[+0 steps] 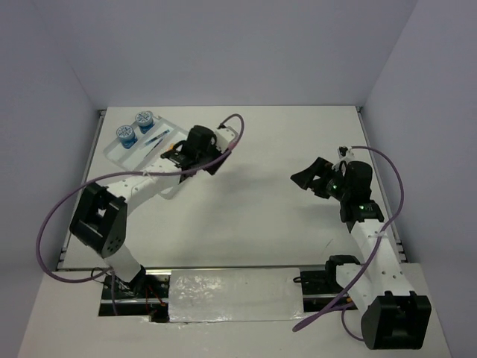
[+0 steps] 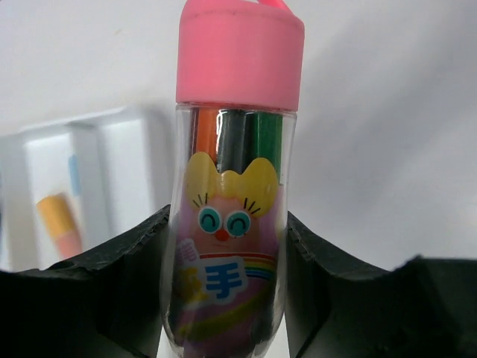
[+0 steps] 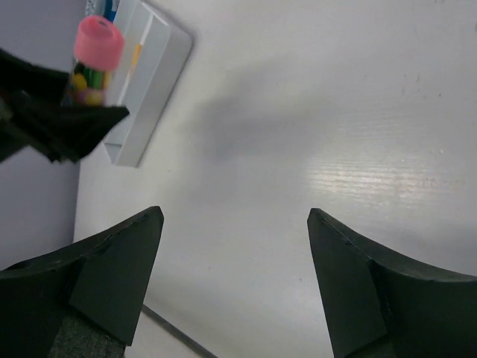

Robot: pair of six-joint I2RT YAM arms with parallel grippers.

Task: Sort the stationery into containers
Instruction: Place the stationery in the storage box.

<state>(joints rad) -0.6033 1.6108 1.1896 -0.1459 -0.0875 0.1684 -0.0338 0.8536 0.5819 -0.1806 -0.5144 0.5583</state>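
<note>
My left gripper (image 2: 227, 250) is shut on a pink-capped clear tube (image 2: 237, 149) with a cartoon face and holds it upright. In the top view this gripper (image 1: 177, 154) hovers at the near right edge of the white divided tray (image 1: 112, 152). The tray holds two blue-white rolls (image 1: 125, 135) (image 1: 143, 119) and a thin pen (image 1: 157, 139). In the left wrist view an orange-yellow marker (image 2: 58, 220) lies in the tray (image 2: 127, 142). My right gripper (image 1: 305, 177) is open and empty above bare table at the right. Its view (image 3: 235, 246) shows the tube (image 3: 95, 56) and the tray (image 3: 156, 82) far off.
The grey walls close in at the left, back and right. The left arm's purple cable (image 1: 237, 127) loops just right of the tray. The table's near edge carries the arm bases and a white plate (image 1: 235, 294).
</note>
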